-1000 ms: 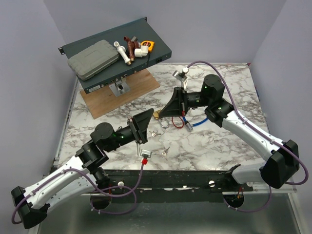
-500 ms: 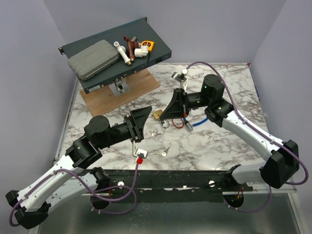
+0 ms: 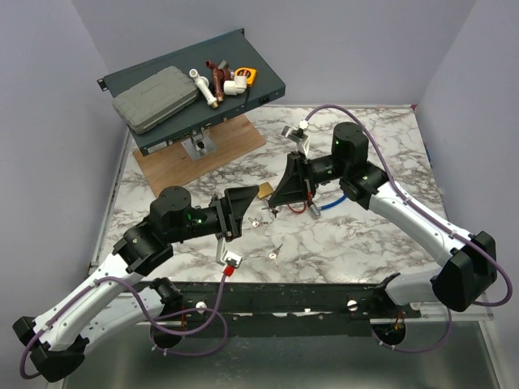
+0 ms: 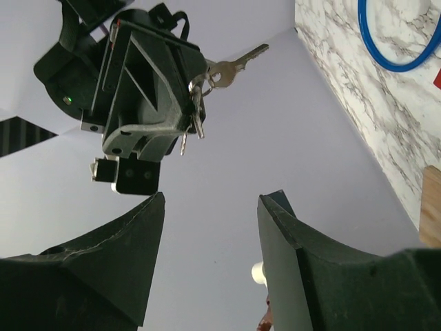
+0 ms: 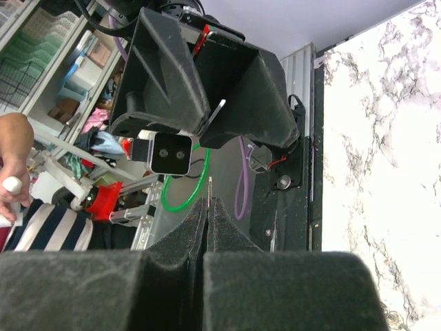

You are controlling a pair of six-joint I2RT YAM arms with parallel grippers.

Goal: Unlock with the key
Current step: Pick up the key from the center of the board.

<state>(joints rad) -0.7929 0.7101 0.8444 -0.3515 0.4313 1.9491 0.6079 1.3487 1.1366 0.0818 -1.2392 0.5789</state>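
Note:
My right gripper (image 3: 276, 203) is shut on the key (image 5: 209, 187), which shows edge-on as a thin silver blade sticking out past the closed fingertips. From the left wrist view the key (image 4: 238, 63) hangs with a ring of other keys at the right gripper (image 4: 189, 83). The brass padlock (image 3: 264, 191) lies on the marble table between the two grippers. My left gripper (image 3: 237, 212) is open and empty, and faces the right gripper a short way off. Its spread fingers (image 5: 165, 76) fill the top of the right wrist view.
Two loose keys (image 3: 258, 221) (image 3: 274, 255) lie on the marble table (image 3: 365, 243). A blue cable loop (image 3: 328, 204) and a red item lie by the right arm. A wooden board (image 3: 203, 158) and a dark rack unit (image 3: 268, 81) with a grey case and pipe fittings stand back left.
My left arm has turned its open gripper a little, almost on the spot. My right gripper has edged towards the near side of the table with the key.

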